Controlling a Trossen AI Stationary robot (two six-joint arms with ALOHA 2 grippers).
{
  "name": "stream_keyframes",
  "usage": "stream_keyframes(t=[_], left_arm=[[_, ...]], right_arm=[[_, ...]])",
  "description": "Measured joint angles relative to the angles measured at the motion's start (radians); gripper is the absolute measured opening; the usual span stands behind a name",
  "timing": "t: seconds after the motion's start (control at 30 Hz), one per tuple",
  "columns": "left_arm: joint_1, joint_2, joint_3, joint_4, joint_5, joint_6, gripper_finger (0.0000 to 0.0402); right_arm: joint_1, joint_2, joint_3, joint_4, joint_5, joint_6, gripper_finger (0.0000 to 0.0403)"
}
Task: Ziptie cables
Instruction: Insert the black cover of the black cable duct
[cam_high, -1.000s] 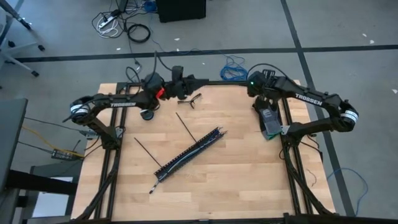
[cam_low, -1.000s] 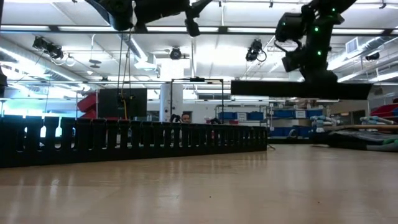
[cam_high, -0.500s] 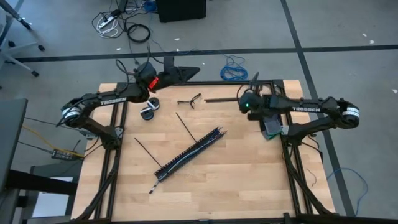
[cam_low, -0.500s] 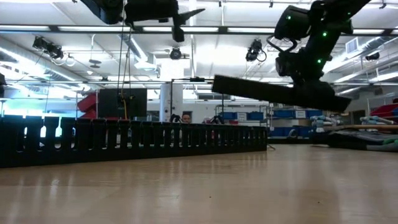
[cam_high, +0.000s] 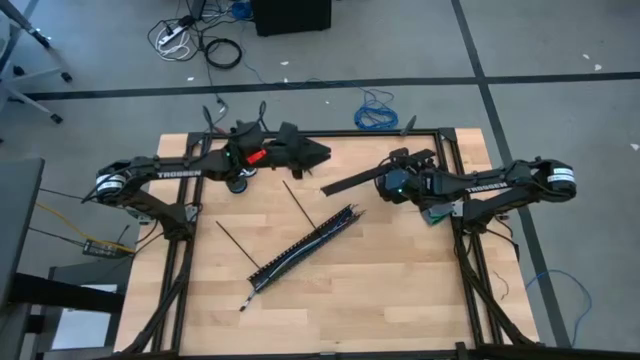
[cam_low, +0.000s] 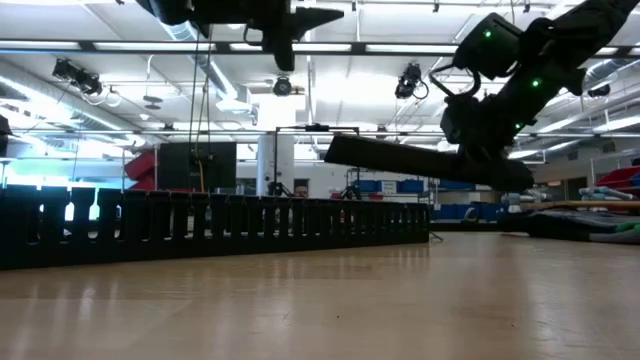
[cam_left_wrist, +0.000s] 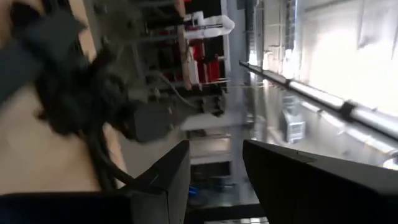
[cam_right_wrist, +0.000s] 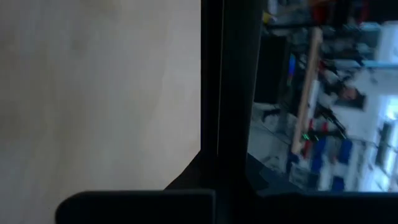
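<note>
The right gripper (cam_high: 385, 180) had its fingers pinched on a wide black strip (cam_high: 352, 180), now tilted and nearer the long perforated strip (cam_high: 305, 247) than before. The left gripper (cam_high: 318, 152) had its fingers (cam_left_wrist: 168, 180) spread, empty. Thin black zipties (cam_high: 301, 206) lay straight on the desk (cam_high: 400, 290) beside that strip

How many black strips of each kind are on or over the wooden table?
Wide black strips: 2, a perforated one lying on the table, another held above it in the right gripper
Thin straight black plastic zipties: 2, both on the table
Total: 4
</note>
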Motion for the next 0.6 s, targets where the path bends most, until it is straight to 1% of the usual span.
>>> stream_keyframes(t=[0.07, 0.13, 0.33, 0.43, 0.6], left_arm=[[-0.024, 0.000, 0.000, 0.006, -0.014, -0.092, 0.0142], [-0.056, 0.000, 0.000, -0.023, -0.057, -0.178, 0.0142], [-0.148, 0.000, 0.000, -0.263, -0.174, -0.447, 0.0142], [-0.160, 0.000, 0.000, -0.315, -0.226, -0.501, 0.0142], [-0.158, 0.000, 0.000, -0.316, -0.307, -0.548, 0.0141]], right_arm=[[-0.004, -0.019, -0.004, 0.019, 0.039, 0.008, 0.0005], [-0.009, -0.043, -0.004, 0.059, 0.067, 0.004, 0.0005], [-0.009, -0.120, -0.005, 0.229, 0.092, -0.057, 0.0005], [-0.009, -0.149, -0.005, 0.251, 0.092, -0.069, 0.0005], [-0.010, -0.173, -0.005, 0.254, 0.080, -0.092, 0.0005]])
